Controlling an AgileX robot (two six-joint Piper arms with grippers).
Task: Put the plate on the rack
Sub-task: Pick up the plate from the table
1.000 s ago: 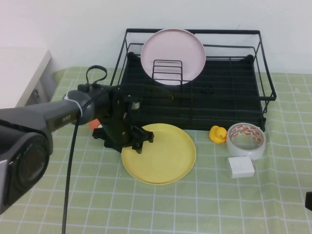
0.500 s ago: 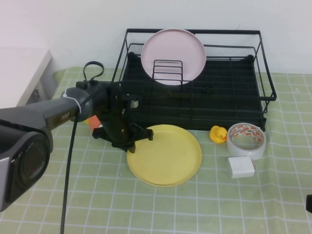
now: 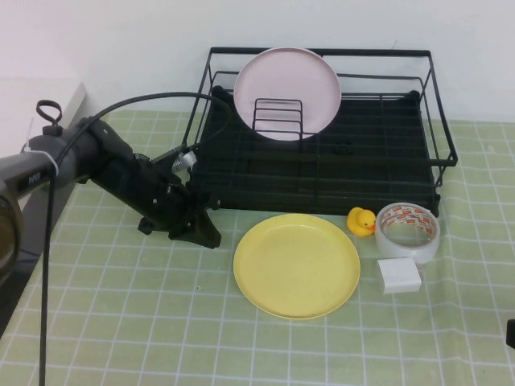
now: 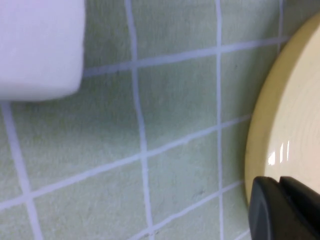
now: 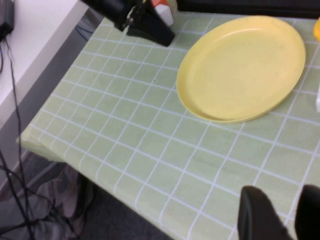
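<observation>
The yellow plate [image 3: 296, 265] lies flat on the green checked cloth in front of the black wire rack [image 3: 378, 153]. It also shows in the right wrist view [image 5: 245, 65] and the left wrist view [image 4: 292, 115]. My left gripper [image 3: 201, 232] is shut and empty, low over the cloth just left of the plate, its tip [image 4: 280, 200] at the plate's rim. It shows in the right wrist view too [image 5: 150, 27]. My right gripper [image 5: 282, 200] is open and empty above the cloth at the front right, apart from the plate.
A pale pink plate [image 3: 286, 84] stands upright in the rack's back left. A yellow rubber duck [image 3: 360, 220], a roll of tape [image 3: 406, 232] and a small white box [image 3: 398, 276] sit right of the yellow plate. The table's front edge [image 5: 90, 175] is near.
The yellow plate has slid right and toward the front. My left arm has risen a little and is now off the plate's left edge.
</observation>
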